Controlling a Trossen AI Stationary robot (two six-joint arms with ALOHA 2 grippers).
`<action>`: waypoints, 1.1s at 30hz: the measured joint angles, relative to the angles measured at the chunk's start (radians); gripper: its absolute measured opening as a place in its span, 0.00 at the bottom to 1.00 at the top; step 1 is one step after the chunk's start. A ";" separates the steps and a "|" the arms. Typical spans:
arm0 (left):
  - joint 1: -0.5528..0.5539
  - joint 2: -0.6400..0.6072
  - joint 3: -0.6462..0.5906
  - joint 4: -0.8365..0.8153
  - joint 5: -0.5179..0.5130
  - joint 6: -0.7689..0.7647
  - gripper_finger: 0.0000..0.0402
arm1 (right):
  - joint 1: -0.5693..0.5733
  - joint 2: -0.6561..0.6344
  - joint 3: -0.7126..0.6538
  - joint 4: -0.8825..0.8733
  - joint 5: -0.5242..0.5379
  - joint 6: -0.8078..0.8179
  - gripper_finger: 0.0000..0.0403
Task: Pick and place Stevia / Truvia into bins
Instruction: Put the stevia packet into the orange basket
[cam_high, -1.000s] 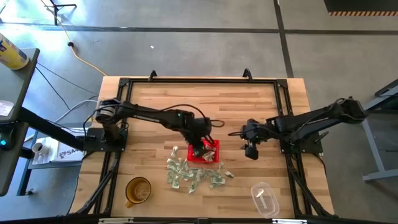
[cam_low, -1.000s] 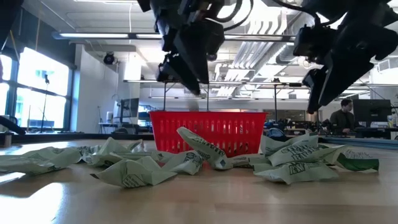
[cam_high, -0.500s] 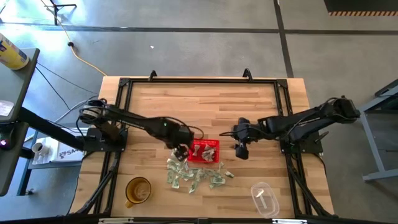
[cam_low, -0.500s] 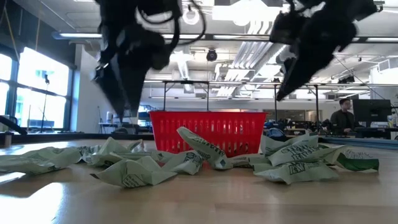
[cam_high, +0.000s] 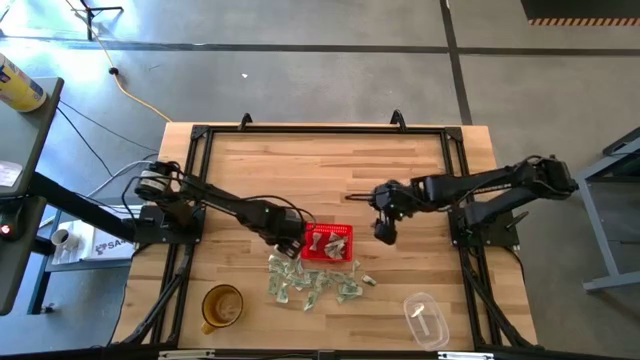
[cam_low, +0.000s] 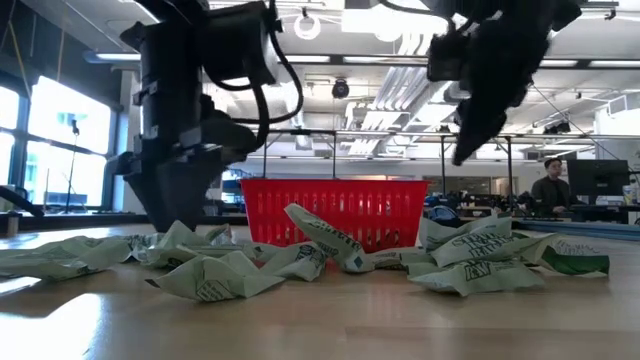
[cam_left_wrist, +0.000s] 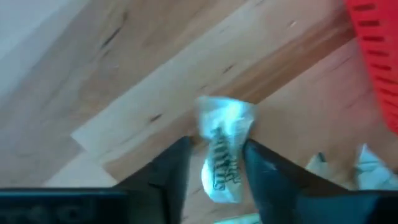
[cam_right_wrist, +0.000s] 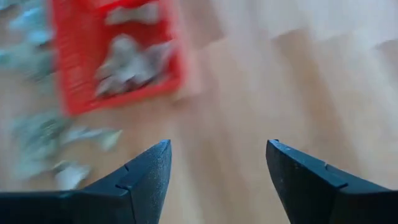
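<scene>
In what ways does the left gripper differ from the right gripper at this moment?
The left gripper is low beside the small red slotted plastic basket, while the right gripper hangs higher over bare wood. The left fingers flank a pale green-and-white paper sweetener packet; the right fingers hold nothing. Both are dark and two-fingered.

Left pincer (cam_left_wrist: 214, 163) low, seemingly parted; right pincer (cam_right_wrist: 217, 163) raised, spread wide.

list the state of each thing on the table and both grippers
left gripper: open, fingers astride one packet
right gripper: open, empty, beside the basket
red basket: upright, several packets inside
loose packets: crumpled on the table
amber cup: upright
clear container: upright
</scene>
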 joint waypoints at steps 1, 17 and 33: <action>0.000 0.004 -0.004 -0.002 -0.001 0.012 0.36 | 0.020 0.002 0.000 -0.017 -0.053 -0.009 0.63; 0.030 -0.286 0.061 0.063 -0.067 0.586 0.05 | 0.447 0.275 0.001 0.218 0.076 0.377 0.62; 0.033 -0.241 0.064 0.262 0.169 1.035 0.34 | 0.462 0.495 0.077 0.280 0.089 0.503 0.39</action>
